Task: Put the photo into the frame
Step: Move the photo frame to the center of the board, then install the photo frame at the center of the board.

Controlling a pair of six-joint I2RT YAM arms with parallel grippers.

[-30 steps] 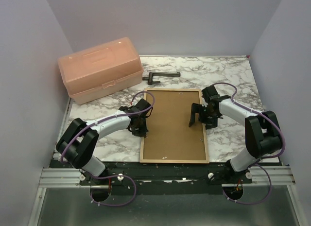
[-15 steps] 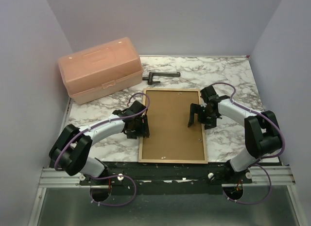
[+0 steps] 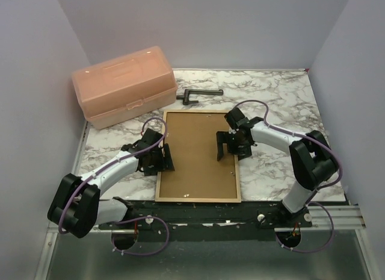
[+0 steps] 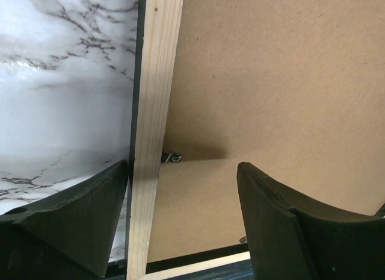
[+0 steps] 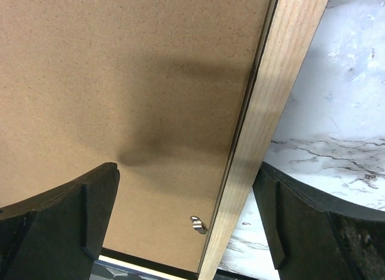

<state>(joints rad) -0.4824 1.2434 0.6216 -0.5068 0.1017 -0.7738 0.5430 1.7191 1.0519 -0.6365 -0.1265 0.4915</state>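
The frame (image 3: 198,199) lies flat on the marble table with its tan wood side up, and a brown backing board (image 3: 195,156) fills it. The photo is hidden. My left gripper (image 3: 158,161) is open and straddles the frame's left rail (image 4: 153,111), one finger outside over the marble and one over the board (image 4: 271,81). My right gripper (image 3: 230,150) is open and straddles the right rail (image 5: 271,111) in the same way. Small metal clips (image 5: 197,224) sit at the board's edge. Neither gripper (image 4: 182,168) (image 5: 186,168) holds anything.
A pink plastic box (image 3: 123,86) stands at the back left. A dark L-shaped piece (image 3: 198,94) lies just behind the frame. Grey walls close in on three sides, and the frame's near edge rests by the table's front edge.
The left gripper has opened from shut. The frame and both grippers have shifted left across the table.
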